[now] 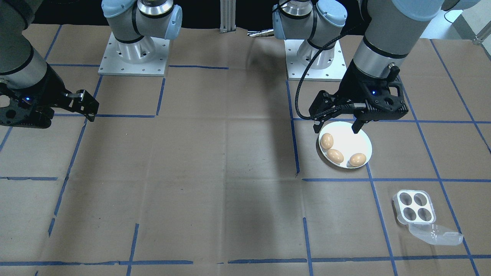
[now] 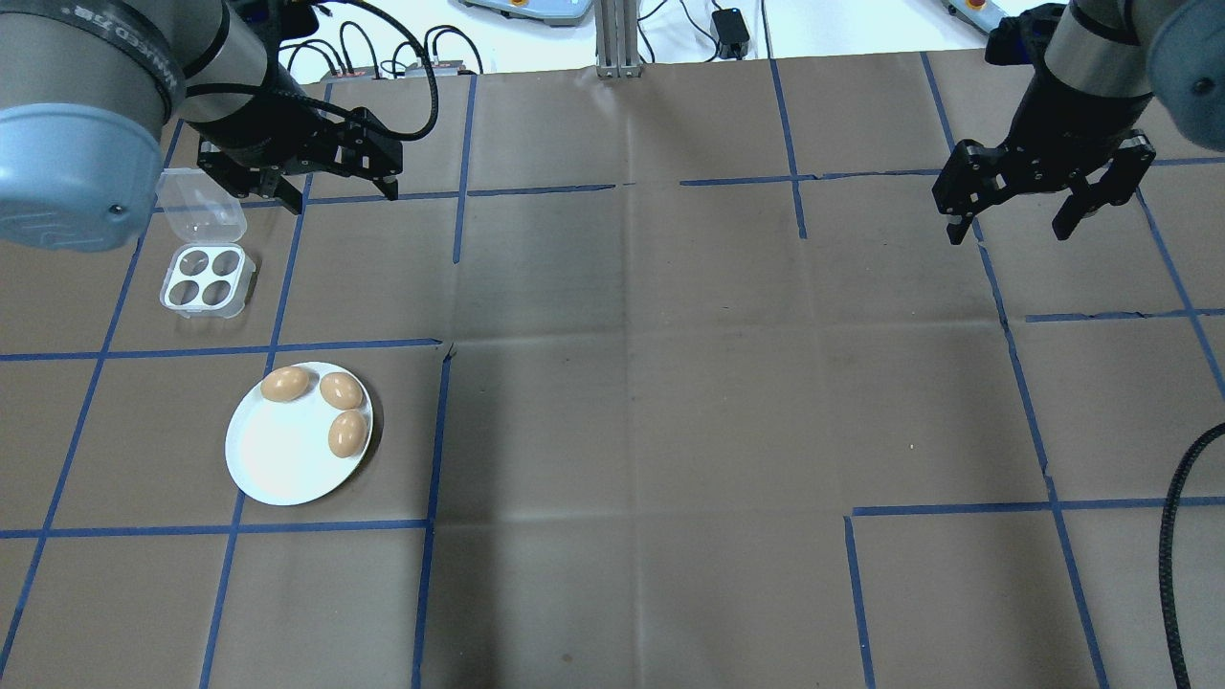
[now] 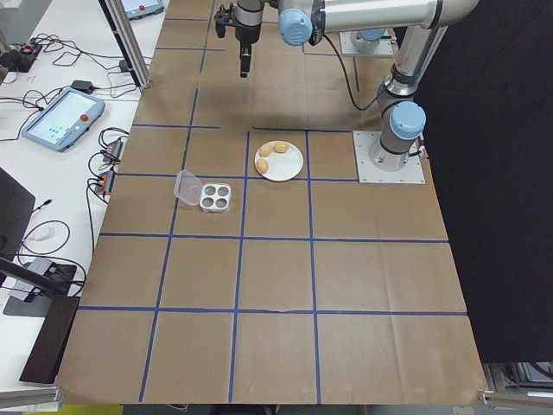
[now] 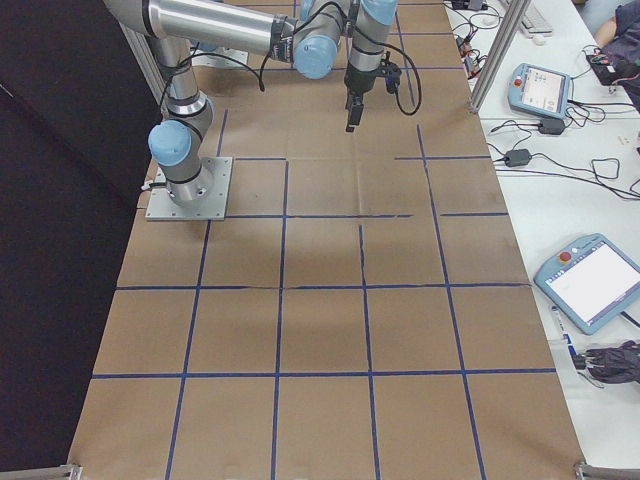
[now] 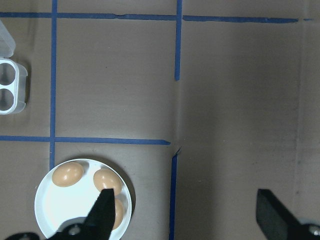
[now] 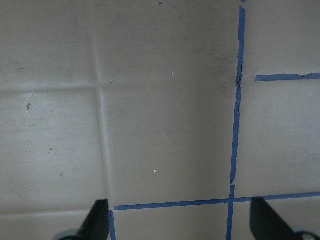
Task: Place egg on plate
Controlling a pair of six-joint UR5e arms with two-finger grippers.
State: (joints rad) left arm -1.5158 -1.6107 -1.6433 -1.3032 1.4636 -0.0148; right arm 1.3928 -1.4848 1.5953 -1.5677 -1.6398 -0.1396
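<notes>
Brown paper gridded with blue tape covers the table [image 2: 632, 383]. Three brown eggs [image 2: 325, 407] lie on the white plate [image 2: 278, 469], near the empty egg carton [image 2: 208, 279]. The left gripper [image 2: 340, 191] and right gripper [image 2: 1013, 228] hang above the table, jaws wide, holding nothing.

Brown paper table cover [image 2: 632, 383] marked into squares by blue tape lines [image 2: 433, 431]. Clear four-cup carton [image 2: 207, 278], cups empty, its lid [image 2: 196, 199] hinged open flat on the paper. Beyond the table's far edge: an aluminium post [image 2: 612, 38], cables [image 2: 383, 48] and two teach pendants [image 4: 592, 282] [image 3: 59, 119] on white side benches.
</notes>
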